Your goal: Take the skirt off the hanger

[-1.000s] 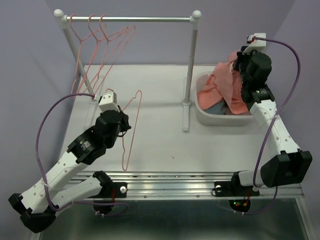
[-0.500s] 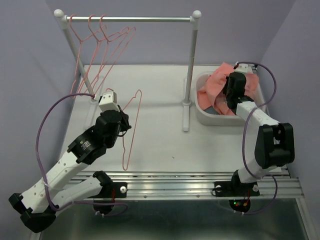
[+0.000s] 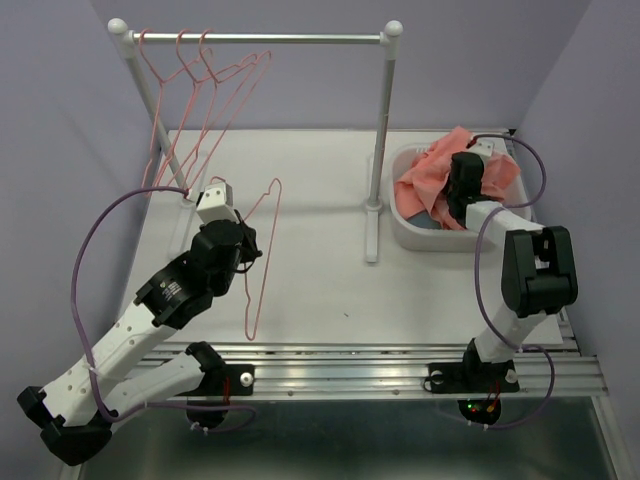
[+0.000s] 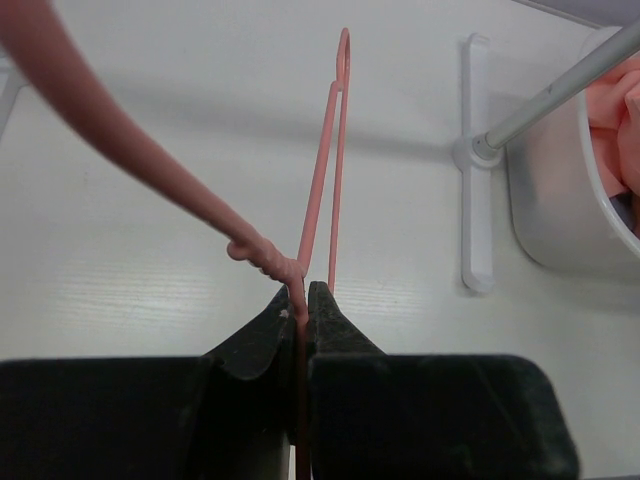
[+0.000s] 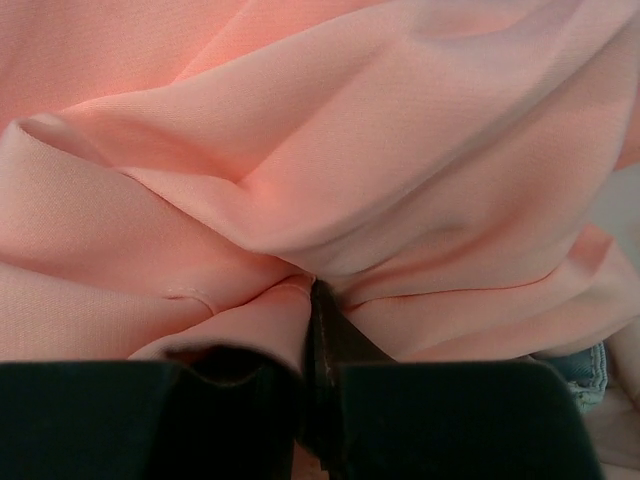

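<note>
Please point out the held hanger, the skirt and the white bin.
hanger point(image 4: 265, 262): left wrist view, its twisted neck.
skirt point(image 5: 330, 180): right wrist view, a cloth fold.
white bin point(image 3: 420, 238): top external view, its near wall.

White arms point(image 3: 120, 352), black joints point(image 3: 175, 290), looping purple cables point(image 3: 82, 262), black grippers point(image 4: 303, 295)

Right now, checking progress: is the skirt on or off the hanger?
Off: pink fabric skirt lies bunched in the white tub; the pink wire hanger is bare.
</note>
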Controlling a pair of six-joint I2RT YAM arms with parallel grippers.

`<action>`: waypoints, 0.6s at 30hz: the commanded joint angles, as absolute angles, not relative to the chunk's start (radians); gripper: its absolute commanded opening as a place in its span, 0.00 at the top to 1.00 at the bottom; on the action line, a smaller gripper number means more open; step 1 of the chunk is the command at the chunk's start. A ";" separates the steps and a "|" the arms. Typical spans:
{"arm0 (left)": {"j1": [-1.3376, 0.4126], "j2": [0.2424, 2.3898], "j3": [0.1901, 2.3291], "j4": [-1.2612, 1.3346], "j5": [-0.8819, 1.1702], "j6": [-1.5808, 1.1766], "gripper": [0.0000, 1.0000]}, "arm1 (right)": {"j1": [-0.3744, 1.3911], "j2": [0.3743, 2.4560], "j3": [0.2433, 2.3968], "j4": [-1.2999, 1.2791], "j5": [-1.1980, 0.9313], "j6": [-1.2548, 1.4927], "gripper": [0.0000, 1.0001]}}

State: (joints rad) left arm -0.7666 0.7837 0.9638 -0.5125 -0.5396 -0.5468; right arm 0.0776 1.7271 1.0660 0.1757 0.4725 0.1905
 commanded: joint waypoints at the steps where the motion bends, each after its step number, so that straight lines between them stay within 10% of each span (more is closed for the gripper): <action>1: -0.770 0.784 1.006 -0.469 -0.575 -0.534 1.00 | 0.061 1.714 1.052 0.069 0.496 0.227 0.84; 3: -0.769 0.784 1.011 -0.463 -0.581 -0.531 1.00 | 0.061 1.645 1.040 0.061 0.489 0.229 0.70; 7: -0.770 0.790 1.002 -0.445 -0.589 -0.531 1.00 | 0.061 1.505 1.043 0.028 0.483 0.210 0.00; 18: -0.770 0.880 1.086 -0.385 -0.618 -0.450 1.00 | 0.061 1.201 1.123 -0.118 0.330 0.222 0.00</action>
State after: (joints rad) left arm -0.7666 0.8570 0.9966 -0.4698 -0.5701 -0.5091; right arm 0.0605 1.2907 1.0740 -0.0761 0.3969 0.2138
